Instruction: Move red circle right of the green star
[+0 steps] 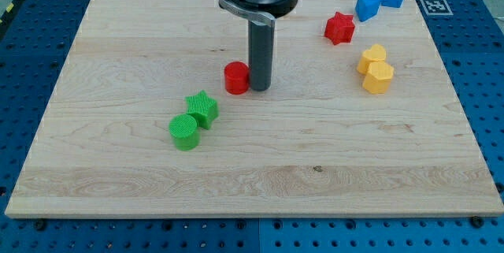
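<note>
- At board centre, slightly toward 12 o'clock, the red circle (pixel 236 78) sits at 1 o'clock from the green star (pixel 203 109), near it but apart.
- My tip (pixel 260 88) stands touching or just beside the red circle, at its 3 o'clock side. The tool is a plain rod; nothing spreads, closes or pinches.
- Risk: a push from this side would likely drive the circle toward 9 o'clock, away from the goal spot.
- Risk: an off-centre push toward 7 o'clock could knock the green star or green circle (pixel 184 132).
</note>
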{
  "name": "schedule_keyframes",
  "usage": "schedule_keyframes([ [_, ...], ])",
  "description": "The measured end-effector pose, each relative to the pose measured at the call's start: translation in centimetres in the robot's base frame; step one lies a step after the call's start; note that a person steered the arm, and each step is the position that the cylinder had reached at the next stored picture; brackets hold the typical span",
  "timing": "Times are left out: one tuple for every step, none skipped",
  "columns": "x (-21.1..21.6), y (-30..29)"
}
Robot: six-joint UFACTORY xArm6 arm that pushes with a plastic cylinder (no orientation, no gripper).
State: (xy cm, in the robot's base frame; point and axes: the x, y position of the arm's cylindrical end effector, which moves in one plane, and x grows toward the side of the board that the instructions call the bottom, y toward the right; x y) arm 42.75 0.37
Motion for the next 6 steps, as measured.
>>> schedule_keyframes([
  [-3.8, 1.2],
  [-4.5, 1.2],
  [-4.1, -1.2],
  [-3.7, -2.5],
  [-2.7, -2.2],
  [-1.7, -2.2],
])
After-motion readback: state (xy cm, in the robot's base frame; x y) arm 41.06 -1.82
